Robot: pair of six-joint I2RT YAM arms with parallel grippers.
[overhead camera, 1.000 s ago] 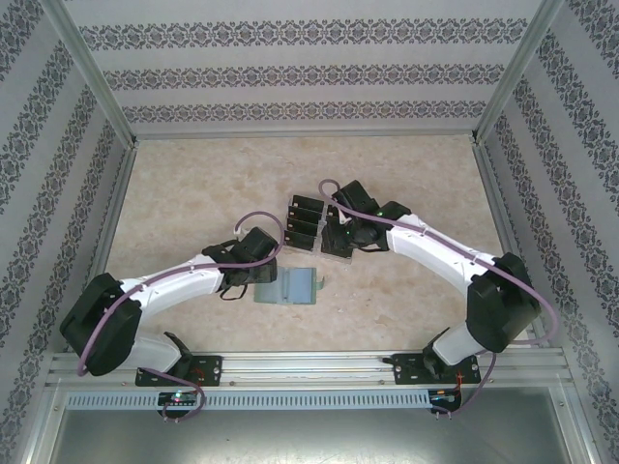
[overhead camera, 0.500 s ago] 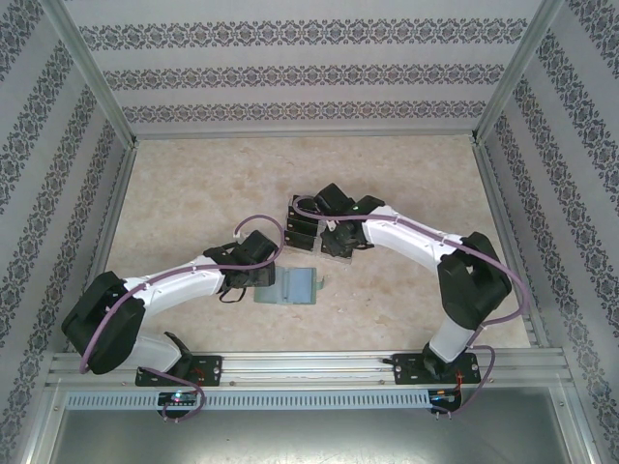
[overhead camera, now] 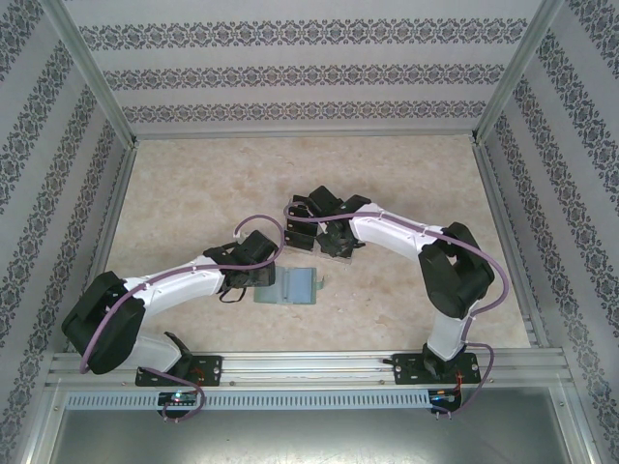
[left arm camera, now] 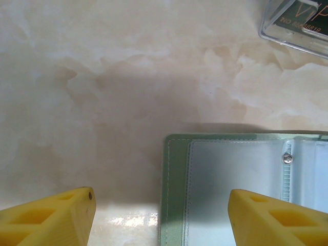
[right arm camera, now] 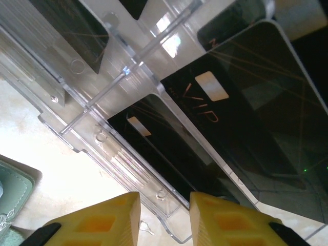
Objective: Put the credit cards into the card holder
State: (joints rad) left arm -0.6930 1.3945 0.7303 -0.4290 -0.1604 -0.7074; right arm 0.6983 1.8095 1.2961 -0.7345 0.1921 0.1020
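**No card in the holder yet, first pick under way**

The card holder (left arm camera: 230,189) lies open and flat on the counter (left arm camera: 102,77), near the middle and just in front of the clear tray (right arm camera: 102,87). The part of its see-through sleeves that shows in the left wrist view is bare, so by my reading 0 cards have gone in and the whole job is left: lift a card, carry it over, slide it into a sleeve, then repeat for the others.

The credit cards (right arm camera: 246,107) sit in the tray, leaning one behind another in its slots. The right gripper (right arm camera: 164,218) hangs low over the tray's near rim with its 2 fingers drawn close and only a narrow gap between them. I cannot tell whether they pinch a card edge. The left gripper (left arm camera: 161,220) is open and holds nothing, its fingers wide apart on either side of the holder's left edge, probably to steady it.

Counted: 1 holder, 1 tray, 2 grippers, and at least 4 black cards in the right wrist view; the arm hides the rest, so the full number is unclear
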